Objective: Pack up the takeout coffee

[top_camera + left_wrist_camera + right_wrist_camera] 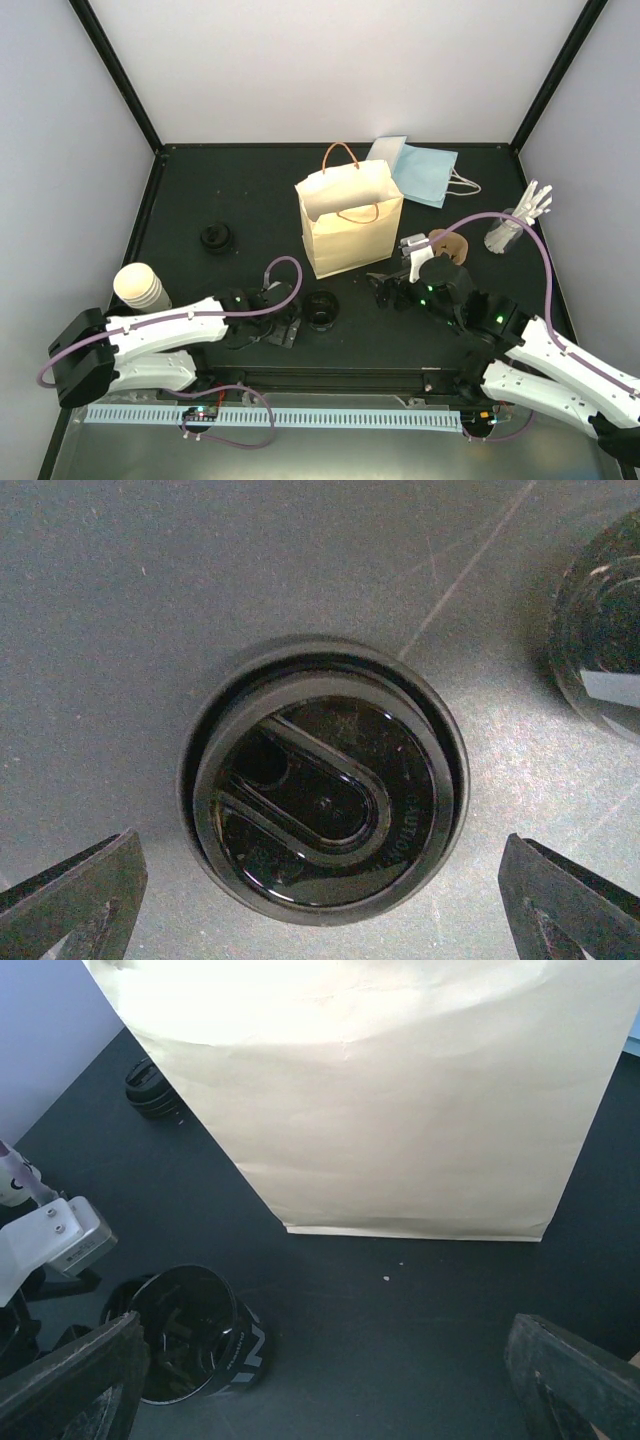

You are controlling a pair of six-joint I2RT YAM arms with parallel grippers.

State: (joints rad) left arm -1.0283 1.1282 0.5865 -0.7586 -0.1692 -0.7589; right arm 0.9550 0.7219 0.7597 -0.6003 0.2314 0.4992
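- Stack of lidless cream cups (pixel 140 285) at 9 o'clock on the bench (pixel 250 190), just beside the left arm.
- Small black round thing (pixel 215 237) at 10 o'clock on the bench, alone; too small to tell more.
- Left pincer (pixel 320 875) spread wide, gripping nothing, pointed straight down near the front edge, about 7 o'clock from the tan paper bag (pixel 348 215).
- Takeout coffee (pixel 322 780) directly under that pincer, centred between the two fingers (pixel 75 900) and apart from both. Only the round black lid visible from above, the cup wall hidden. Not to be picked out in the top view, under the left wrist.
- Dark glossy round edge (pixel 600 630) at 2 o'clock from the lid, apart from it.
- Black round container (pixel 322 310) at 6 o'clock from the tan bag, near its base, just right of the left pincer.
- Tan bag upright at mid-bench, mouth open, back handle up, front handle hanging down.
- Blue paper bag (pixel 425 172) lying flat at 1 o'clock from the tan bag, just behind it.
- Right pincer (pixel 320 1370) wide open and empty, at 4 o'clock from the tan bag, facing its front wall, apart from it.
- Brown pulp carrier (pixel 450 245) at 12 o'clock from the right wrist, partly hidden by it.
- Clear cup of white cutlery (pixel 515 225) at 3 o'clock on the bench.
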